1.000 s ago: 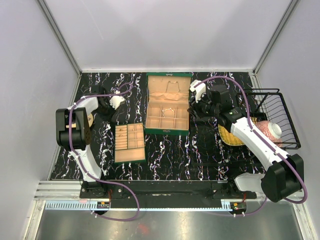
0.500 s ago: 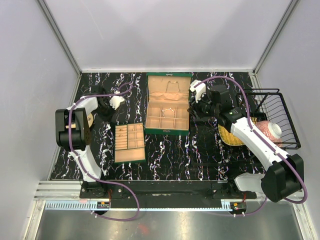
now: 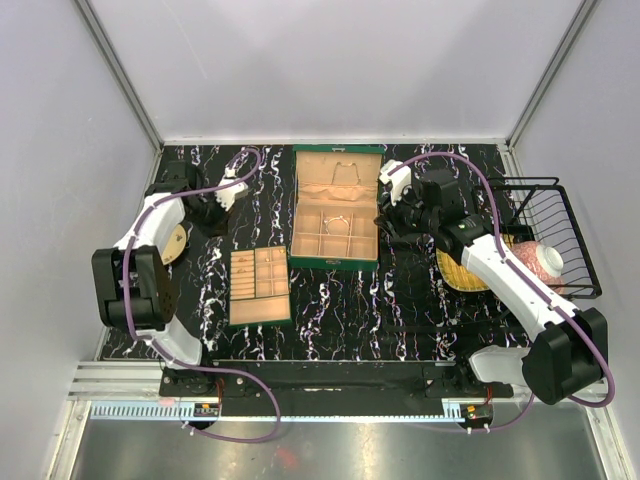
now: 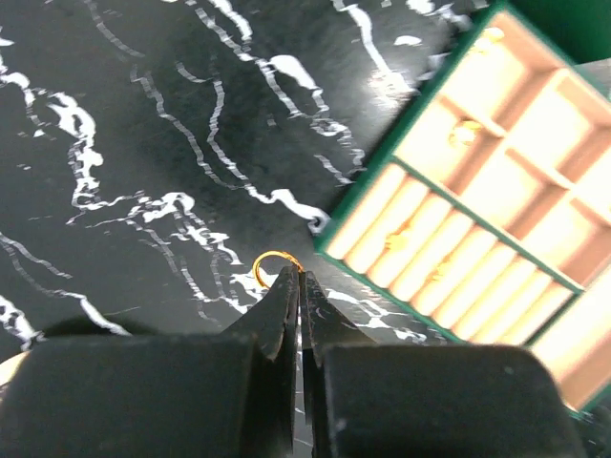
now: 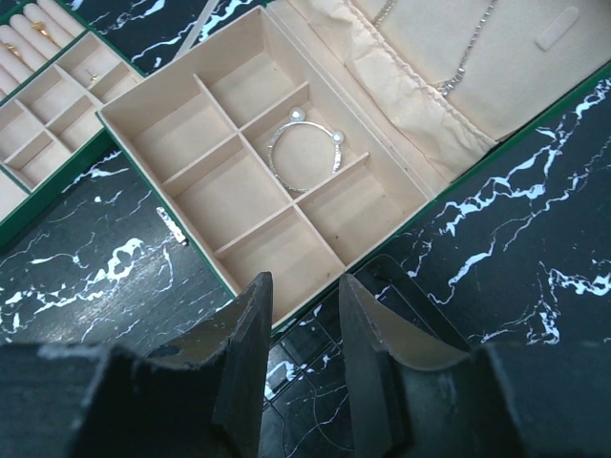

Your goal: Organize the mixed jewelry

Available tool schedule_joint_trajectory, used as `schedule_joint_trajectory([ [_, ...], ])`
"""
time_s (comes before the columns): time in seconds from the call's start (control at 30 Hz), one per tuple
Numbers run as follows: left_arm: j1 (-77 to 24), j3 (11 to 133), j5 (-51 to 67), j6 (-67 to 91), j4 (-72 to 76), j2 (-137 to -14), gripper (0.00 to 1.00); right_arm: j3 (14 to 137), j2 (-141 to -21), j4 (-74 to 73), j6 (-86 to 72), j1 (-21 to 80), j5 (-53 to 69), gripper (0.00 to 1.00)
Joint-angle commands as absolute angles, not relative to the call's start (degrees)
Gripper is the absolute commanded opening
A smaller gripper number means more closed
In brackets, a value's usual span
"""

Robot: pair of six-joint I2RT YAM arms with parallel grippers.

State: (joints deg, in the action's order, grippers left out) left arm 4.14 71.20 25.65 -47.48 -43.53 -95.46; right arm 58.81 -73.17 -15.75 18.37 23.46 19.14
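My left gripper (image 4: 298,275) is shut on a small gold ring (image 4: 274,259), pinched at the fingertips over the black marbled table to the left of the tan compartmented tray (image 4: 368,186). Tiny gold pieces (image 4: 465,134) lie in that tray's slots. From above, the left gripper (image 3: 208,212) sits at the far left, behind the tray (image 3: 259,286). My right gripper (image 5: 304,286) is open and empty, hovering at the near right edge of the open green box (image 5: 229,196). A whitish bracelet (image 5: 305,148) lies in one compartment, and a thin pale chain (image 5: 465,50) lies in the lid.
A yellow woven mat (image 3: 458,272) lies under the right arm. A black wire basket (image 3: 560,200) with a pink-white object (image 3: 547,262) stands at the right edge. A small round tan disc (image 3: 176,240) rests near the left arm. Grey walls enclose the table.
The left gripper closed on the gold ring. The left arm's elbow swung toward the near left and its wrist shifted slightly back. The right arm stayed put.
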Motion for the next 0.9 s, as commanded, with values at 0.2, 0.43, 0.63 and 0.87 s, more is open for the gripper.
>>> schedule_joint_trajectory([
  [0.2, 3.3, 77.5, 54.8, -50.6, -65.6, -85.2, 0.00, 70.1, -75.2, -22.2, 21.1, 23.1, 31.8, 0.44],
  [0.43, 0.4, 83.3, 69.6, -63.4, -84.0, -84.5, 0.00, 80.7, -79.2, -27.2, 19.7, 23.7, 43.7, 0.51],
  [0.63, -2.8, 87.6, 72.2, -63.1, -88.5, -83.9, 0.00, 83.1, -80.9, -30.4, 28.2, 33.6, 35.8, 0.55],
  [0.87, -5.6, 87.6, 74.3, -60.2, -88.6, -82.6, 0.00, 88.3, -86.0, -33.6, 33.3, 40.4, 31.4, 0.62],
])
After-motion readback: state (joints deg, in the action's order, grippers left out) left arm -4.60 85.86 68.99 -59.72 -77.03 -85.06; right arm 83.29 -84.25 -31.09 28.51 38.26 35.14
